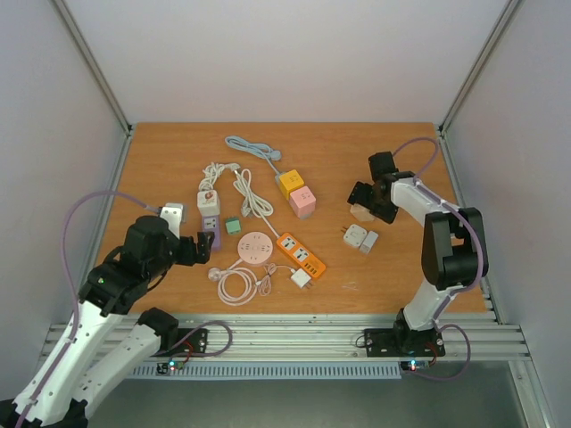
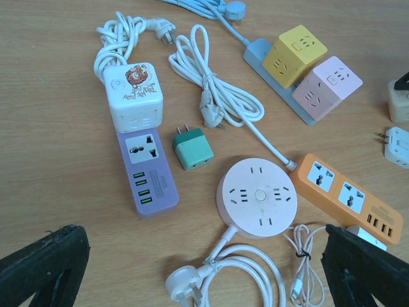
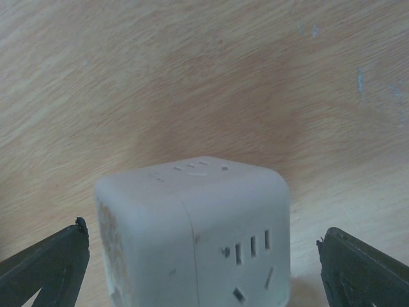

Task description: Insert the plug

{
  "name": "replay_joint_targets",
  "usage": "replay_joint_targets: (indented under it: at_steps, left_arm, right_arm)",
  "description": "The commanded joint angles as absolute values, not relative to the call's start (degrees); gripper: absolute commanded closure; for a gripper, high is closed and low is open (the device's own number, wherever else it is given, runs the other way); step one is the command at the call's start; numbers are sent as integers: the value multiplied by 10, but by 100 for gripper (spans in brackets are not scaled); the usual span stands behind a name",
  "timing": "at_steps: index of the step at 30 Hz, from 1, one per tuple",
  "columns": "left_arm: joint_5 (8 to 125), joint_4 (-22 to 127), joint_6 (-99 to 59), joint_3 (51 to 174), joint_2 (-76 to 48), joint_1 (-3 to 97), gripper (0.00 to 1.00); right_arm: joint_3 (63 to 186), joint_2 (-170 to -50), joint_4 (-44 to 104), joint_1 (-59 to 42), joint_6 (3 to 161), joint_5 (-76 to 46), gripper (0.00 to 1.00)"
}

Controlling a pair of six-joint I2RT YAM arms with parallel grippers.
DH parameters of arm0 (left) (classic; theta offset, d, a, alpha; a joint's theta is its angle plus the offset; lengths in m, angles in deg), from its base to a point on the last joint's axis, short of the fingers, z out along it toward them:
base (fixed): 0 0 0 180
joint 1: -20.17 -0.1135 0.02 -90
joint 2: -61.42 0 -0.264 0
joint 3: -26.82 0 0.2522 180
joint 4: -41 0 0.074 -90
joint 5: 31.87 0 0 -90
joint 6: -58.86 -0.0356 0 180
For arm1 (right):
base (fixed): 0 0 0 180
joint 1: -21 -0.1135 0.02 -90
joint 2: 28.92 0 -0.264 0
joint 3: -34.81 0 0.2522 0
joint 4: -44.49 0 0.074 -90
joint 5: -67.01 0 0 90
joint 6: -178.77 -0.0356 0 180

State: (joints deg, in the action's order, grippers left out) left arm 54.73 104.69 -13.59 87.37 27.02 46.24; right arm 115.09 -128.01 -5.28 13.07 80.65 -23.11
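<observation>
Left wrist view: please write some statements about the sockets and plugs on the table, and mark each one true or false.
1. The green adapter lies between the purple strip and the round white socket. True.
2. A plug sits in the orange strip. False: its two large sockets are empty.
3. The yellow cube stands beside the pink cube. True.
4. The left gripper holds the green adapter. False: it is open, holding nothing.

wooden table [image 1: 178, 152] | white walls [image 1: 285, 53] | aluminium rail [image 1: 294, 334] at near edge
</observation>
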Motion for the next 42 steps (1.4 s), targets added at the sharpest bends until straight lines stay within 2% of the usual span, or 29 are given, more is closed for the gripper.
replay_joint_targets:
  at_steps: [1,5,13,20,26,32,42]
  left_arm:
    - [547,1027,-138,869,267,461,1]
    - [547,1028,-138,870,262,461,1]
    - [552,1028,-137,870,263,461,1]
    - [633,1018,-114,876,267,461,1]
    - [692,1024,-64,909,255,461,1]
    - [805,923,55,890,253,461,1]
    - [789,797,156,830,235,461,1]
  right_arm:
    - [1138,-1291,-14,142,797,-187,2]
    - [1134,-1308,14,147,810,-138,6]
    - [1126,-1302,34,146,826,-107,34]
    - [1107,-1247,36,141,825,-42,46]
    - [1106,-1191,3,94,817,43,47]
    - [1103,-1126,0,3,808,103,47]
    - [1120,-1110,103,-152,702,145,47]
